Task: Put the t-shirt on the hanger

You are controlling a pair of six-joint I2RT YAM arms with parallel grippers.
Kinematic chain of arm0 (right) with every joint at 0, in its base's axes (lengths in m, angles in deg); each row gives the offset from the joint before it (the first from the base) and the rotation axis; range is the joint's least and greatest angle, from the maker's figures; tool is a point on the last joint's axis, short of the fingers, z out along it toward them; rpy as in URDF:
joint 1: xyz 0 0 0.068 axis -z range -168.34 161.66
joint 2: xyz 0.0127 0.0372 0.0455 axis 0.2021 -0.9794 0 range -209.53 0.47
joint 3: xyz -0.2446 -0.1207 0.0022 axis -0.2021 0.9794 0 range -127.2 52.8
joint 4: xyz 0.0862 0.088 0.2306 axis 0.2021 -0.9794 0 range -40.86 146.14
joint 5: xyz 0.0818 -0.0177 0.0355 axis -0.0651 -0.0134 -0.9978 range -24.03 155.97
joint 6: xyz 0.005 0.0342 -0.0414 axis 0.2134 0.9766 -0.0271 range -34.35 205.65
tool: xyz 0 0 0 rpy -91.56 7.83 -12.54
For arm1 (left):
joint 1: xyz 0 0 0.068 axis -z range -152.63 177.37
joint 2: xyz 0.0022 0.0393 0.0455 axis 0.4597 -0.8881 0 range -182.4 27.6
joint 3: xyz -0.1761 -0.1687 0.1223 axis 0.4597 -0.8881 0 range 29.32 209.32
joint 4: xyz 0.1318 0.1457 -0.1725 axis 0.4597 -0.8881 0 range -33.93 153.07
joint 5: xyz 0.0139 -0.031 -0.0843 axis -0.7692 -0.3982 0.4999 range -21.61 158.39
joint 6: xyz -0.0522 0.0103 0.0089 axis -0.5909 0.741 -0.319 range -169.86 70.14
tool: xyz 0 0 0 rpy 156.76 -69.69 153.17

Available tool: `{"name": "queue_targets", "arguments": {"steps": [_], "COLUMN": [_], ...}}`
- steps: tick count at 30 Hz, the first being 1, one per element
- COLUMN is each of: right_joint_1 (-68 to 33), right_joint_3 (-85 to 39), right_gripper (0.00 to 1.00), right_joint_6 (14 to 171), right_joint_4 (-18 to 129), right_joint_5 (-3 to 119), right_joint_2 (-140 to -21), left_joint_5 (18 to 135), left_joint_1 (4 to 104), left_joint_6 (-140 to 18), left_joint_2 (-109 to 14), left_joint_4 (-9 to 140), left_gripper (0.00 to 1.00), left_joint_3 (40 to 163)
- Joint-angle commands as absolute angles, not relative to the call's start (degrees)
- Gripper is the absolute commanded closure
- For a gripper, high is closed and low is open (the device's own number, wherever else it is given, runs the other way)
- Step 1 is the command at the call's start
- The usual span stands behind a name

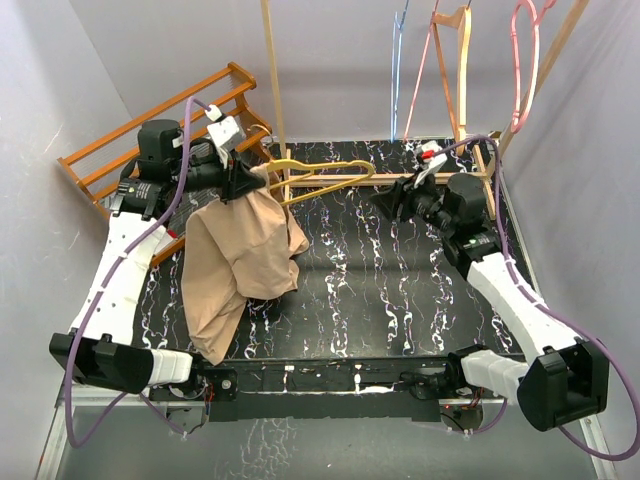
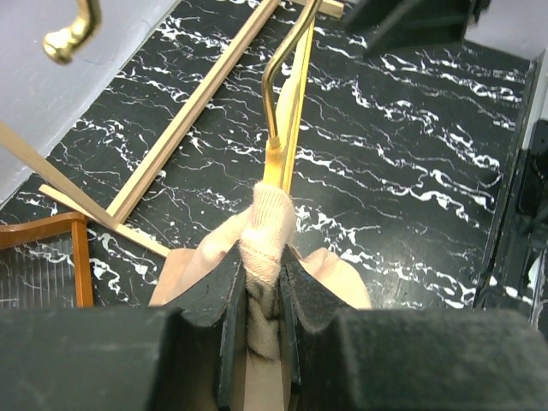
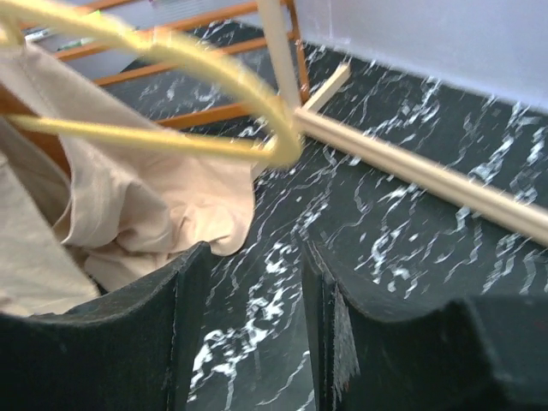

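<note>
Top view: my L gripper (image 1: 243,180) sits at abt 10 o'clock over the table (image 1: 400,300), clamped on the top of the t-shirt (image 1: 240,260). The tan fabric drapes from it toward 7 o'clock over the table's L side. The hanger (image 1: 320,172) sticks out of the bunched cloth toward 3 o'clock, roughly level, w/ its far end pointing at my R gripper (image 1: 390,203) at abt 2 o'clock. That one is near the hanger but apart from it. A wooden rack (image 1: 150,140) stands at 10 o'clock behind my L arm, and blue (image 1: 398,60), wood (image 1: 455,60) and pink (image 1: 525,60) hangers dangle at 12–1 o'clock. L wrist view: my fingers (image 2: 227,300) are pressed together on a wad of shirt fabric. The yellow hanger's end runs into that wad and the rest extends to 12 o'clock. Can't tell whether the wire itself is in the pinch. R wrist view: jaws spread w/ only marbled tabletop between them, nothing held. The hanger's rounded end floats at 12 o'clock beyond the tips, the shirt is bunched at 9 o'clock, and a pale wood bar (image 3: 428,180) crosses at 2 o'clock.
</note>
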State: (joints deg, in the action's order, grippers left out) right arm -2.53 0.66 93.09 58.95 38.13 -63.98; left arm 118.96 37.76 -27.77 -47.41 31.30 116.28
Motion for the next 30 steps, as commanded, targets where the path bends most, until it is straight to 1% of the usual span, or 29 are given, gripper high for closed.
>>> {"name": "queue_targets", "arguments": {"steps": [1, 5, 9, 15, 22, 30], "right_joint_1": [-7.5, -15.5, -19.8, -26.3, -29.5, -32.2], "right_joint_3": [5.4, 7.4, 9.5, 6.2, 5.8, 6.5], "right_gripper": [0.52, 0.51, 0.49, 0.47, 0.47, 0.47], "right_joint_6": [101.4, 107.4, 115.4, 118.0, 119.3, 120.3], "right_joint_4": [62.5, 67.2, 75.7, 80.7, 86.6, 92.6], "right_joint_5": [44.2, 52.2, 57.7, 62.5, 65.3, 67.0], "right_joint_2": [-62.6, -64.4, -66.2, -73.6, -80.7, -82.9], "left_joint_5": [119.9, 118.2, 116.7, 116.6, 117.8, 118.9], "left_joint_1": [37.5, 37.5, 37.5, 37.5, 37.5, 37.4], "left_joint_6": [-37.9, -44.4, -48.7, -50.3, -50.0, -50.3], "left_joint_2": [-47.4, -47.5, -45.8, -44.0, -42.4, -40.8], "left_joint_4": [42.7, 47.9, 52.7, 54.2, 52.1, 51.3], "left_gripper": [1.0, 1.0, 1.0, 1.0, 1.0, 1.0], "left_joint_3": [116.0, 114.7, 111.0, 108.1, 109.6, 109.4]}}
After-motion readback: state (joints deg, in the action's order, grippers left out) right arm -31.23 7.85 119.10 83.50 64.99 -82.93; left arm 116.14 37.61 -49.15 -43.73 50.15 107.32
